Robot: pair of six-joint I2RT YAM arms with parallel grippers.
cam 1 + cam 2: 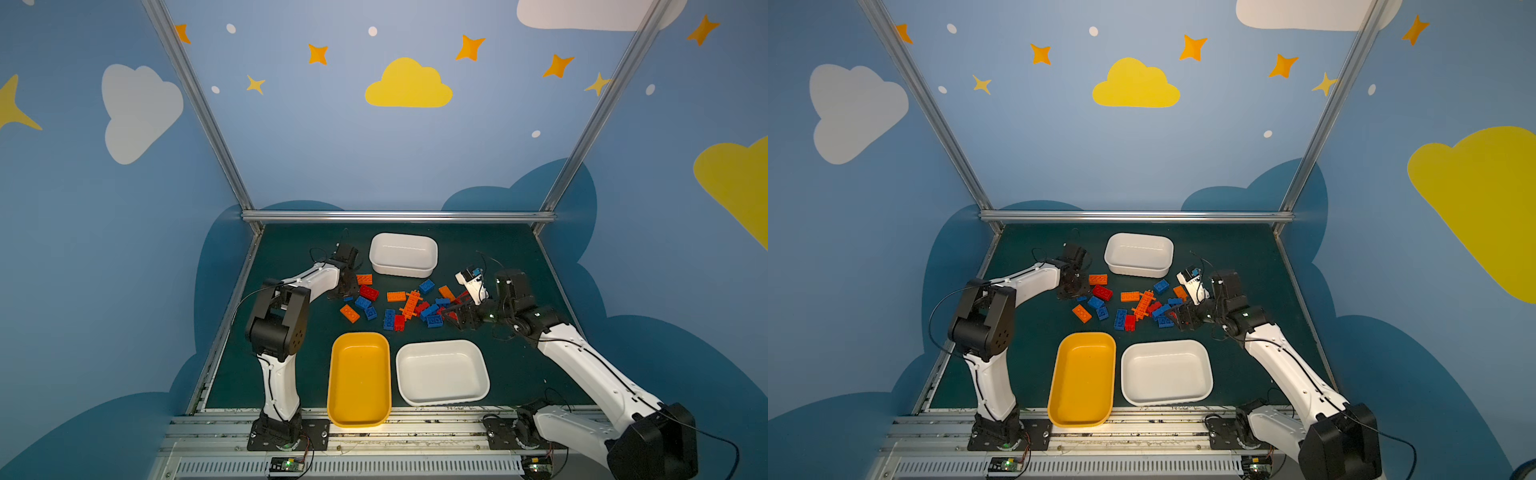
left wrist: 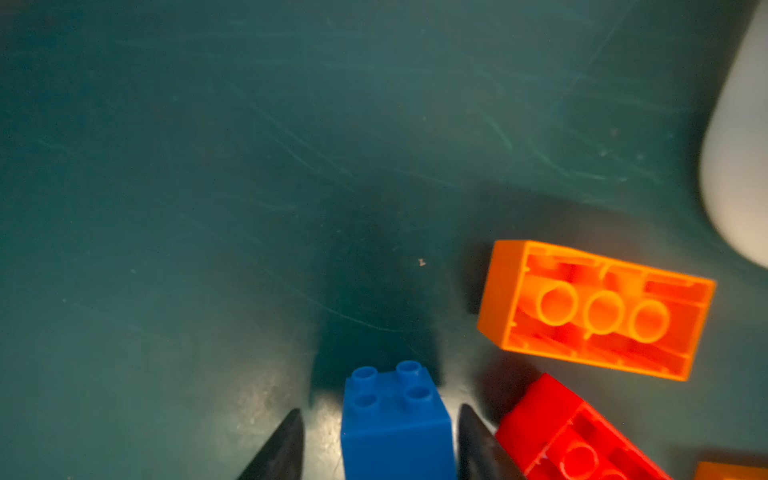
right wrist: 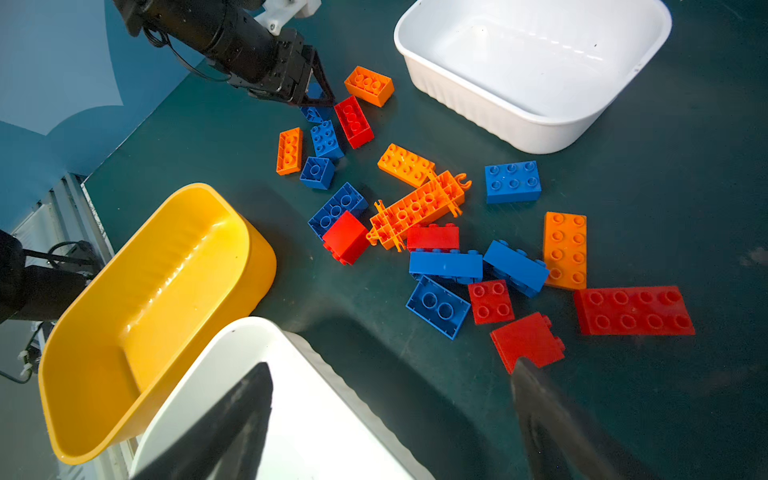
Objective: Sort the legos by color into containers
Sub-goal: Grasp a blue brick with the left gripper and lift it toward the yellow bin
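**Left claw around a blue brick, right claw wide by the pile**

My left claw (image 2: 380, 409) is down at the worktop (image 1: 519, 365), on the left edge of the legos (image 1: 399, 301). Its fingers stand narrow on either side of a small blue brick (image 2: 395, 432) that lies on its side. One finger is just beside the brick, and a strip of green shows between the brick and the other finger. I am not clamped on it. Just beside that brick lie an upturned orange brick (image 2: 598, 311) and a red brick (image 2: 573, 440).

My right claw (image 3: 390, 363) is spread wide and holds nothing. It is at the right edge of the pile. In my wrist view one fingertip crosses a corner of a red square brick (image 3: 525, 338); I cannot tell whether it touches.

All the legos I can see lie on the worktop, orange, blue and red mixed, with the long orange cross-shaped piece (image 1: 411, 303) in their middle. They lie between the smaller deep white tub (image 1: 403, 253) at the far side and, at the near side, the yellow tub (image 1: 359, 378) and the wide white tub (image 1: 442, 374), which stand side by side.
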